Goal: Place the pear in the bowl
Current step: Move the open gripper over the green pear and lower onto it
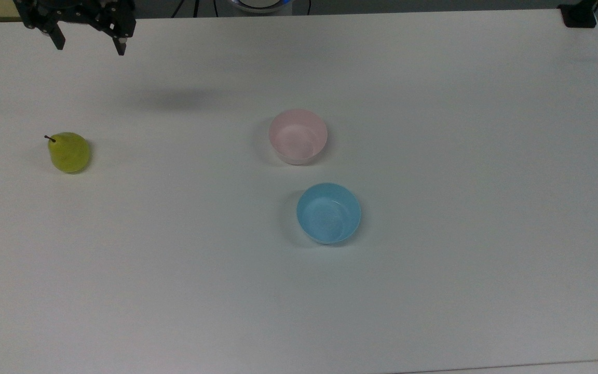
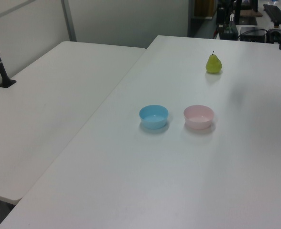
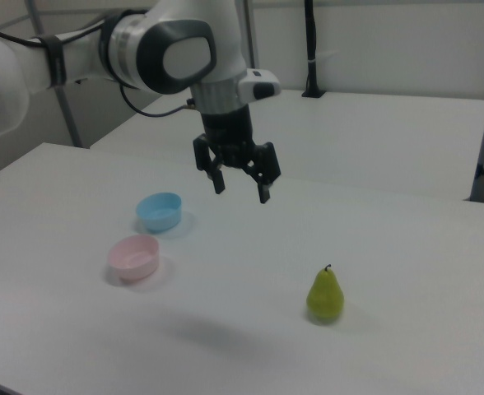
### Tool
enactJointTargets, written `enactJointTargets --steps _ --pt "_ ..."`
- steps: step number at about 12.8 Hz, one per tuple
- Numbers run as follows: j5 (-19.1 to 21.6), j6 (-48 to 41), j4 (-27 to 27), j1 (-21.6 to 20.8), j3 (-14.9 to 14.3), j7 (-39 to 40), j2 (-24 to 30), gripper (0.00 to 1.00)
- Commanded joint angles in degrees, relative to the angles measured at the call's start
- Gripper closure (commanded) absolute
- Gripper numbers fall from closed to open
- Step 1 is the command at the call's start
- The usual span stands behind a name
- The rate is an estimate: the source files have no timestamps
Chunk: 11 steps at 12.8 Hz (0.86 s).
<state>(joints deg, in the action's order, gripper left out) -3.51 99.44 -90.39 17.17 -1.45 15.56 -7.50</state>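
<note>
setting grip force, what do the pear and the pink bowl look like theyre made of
The pear looks like moulded plastic or wax rather than fruit, though this is uncertain: even yellow-green skin with a soft sheen and a thin dark stem. The pink bowl seems to be thin, smooth plastic: pale, slightly translucent walls with a faint gloss inside.

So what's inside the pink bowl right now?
Nothing: the pink bowl shows a bare inside. The pear stands apart on the table, and the open tool holds nothing.

Pear (image 1: pixel 69 152) far toward the top view's left of two near-neighbour bowls (image 1: pixel 298 136), all on the table (image 1: pixel 434 291).
</note>
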Motion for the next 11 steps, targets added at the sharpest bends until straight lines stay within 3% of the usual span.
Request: enactJointTargets --steps 1,5,11 --pt "-2.02 3.91 0.84 1.63 -0.13 1.58 -3.57 0.00" --pt "-3.34 6.11 0.83 5.14 -0.22 9.57 -7.70 0.00" --pt "-3.43 14.46 0.66 7.70 -0.22 10.19 -14.82 0.00"
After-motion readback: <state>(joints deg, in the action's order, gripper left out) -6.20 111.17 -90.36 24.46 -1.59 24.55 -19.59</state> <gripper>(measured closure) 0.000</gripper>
